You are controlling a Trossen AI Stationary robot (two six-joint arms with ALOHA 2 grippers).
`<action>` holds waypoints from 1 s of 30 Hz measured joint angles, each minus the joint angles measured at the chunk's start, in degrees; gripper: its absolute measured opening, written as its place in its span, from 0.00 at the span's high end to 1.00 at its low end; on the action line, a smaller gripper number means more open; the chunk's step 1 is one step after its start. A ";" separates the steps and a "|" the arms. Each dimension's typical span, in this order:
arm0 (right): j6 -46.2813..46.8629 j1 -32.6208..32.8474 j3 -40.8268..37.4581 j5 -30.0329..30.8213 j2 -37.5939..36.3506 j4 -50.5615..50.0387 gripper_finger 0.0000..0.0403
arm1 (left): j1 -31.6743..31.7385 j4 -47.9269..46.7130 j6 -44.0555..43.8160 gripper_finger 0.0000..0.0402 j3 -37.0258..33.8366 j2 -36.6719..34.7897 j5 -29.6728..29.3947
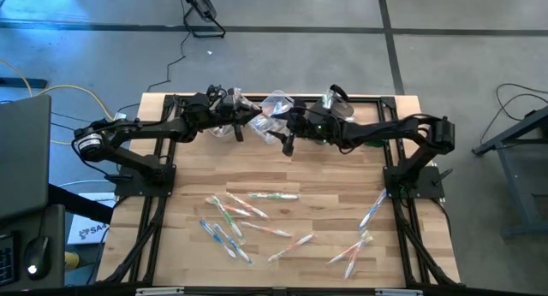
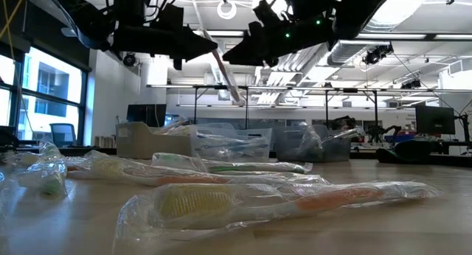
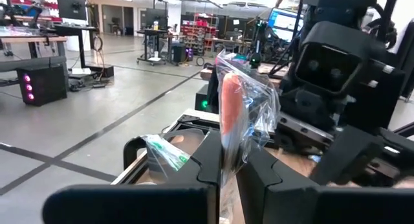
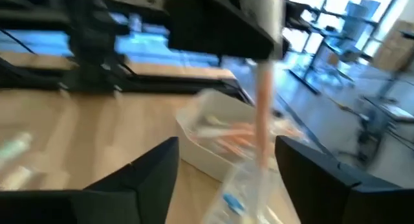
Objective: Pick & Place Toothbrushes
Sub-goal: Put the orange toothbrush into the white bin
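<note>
Hidden, cropped and blurred parts

In the right wrist view the orange-handled toothbrush in its clear crinkled wrapper (image 4: 260, 114) is smeared, its upper end cropped by the top edge, in front of the dark left gripper (image 4: 220, 23) at twelve o'clock. The clear plastic bin (image 4: 213, 143) behind it holds blurred contents. In the left wrist view the handle's lower end vanishes between the dark fingers (image 3: 210, 162). From above, the bins at twelve o'clock lie largely under both arms.

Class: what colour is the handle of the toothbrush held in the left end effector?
Orange toothbrush; left wrist view.
</note>
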 joint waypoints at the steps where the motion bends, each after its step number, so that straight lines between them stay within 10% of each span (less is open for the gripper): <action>1: -0.25 -0.01 0.00 1.33 -0.86 -1.72 0.37 | 0.01 -0.18 0.51 0.96 0.00 -0.22 0.00; 15: 0.14 -1.26 0.00 12.63 -8.91 -21.74 0.43 | 5.84 -26.28 3.86 0.96 8.30 -4.97 -3.29; 23: 3.60 -3.97 0.00 12.58 -8.91 -22.90 0.52 | 6.35 -62.11 7.35 0.96 21.09 -6.69 -21.34; 30: 3.78 -5.74 0.00 12.36 -8.91 -22.93 0.56 | 6.39 -72.97 6.32 0.96 23.85 -6.61 -32.69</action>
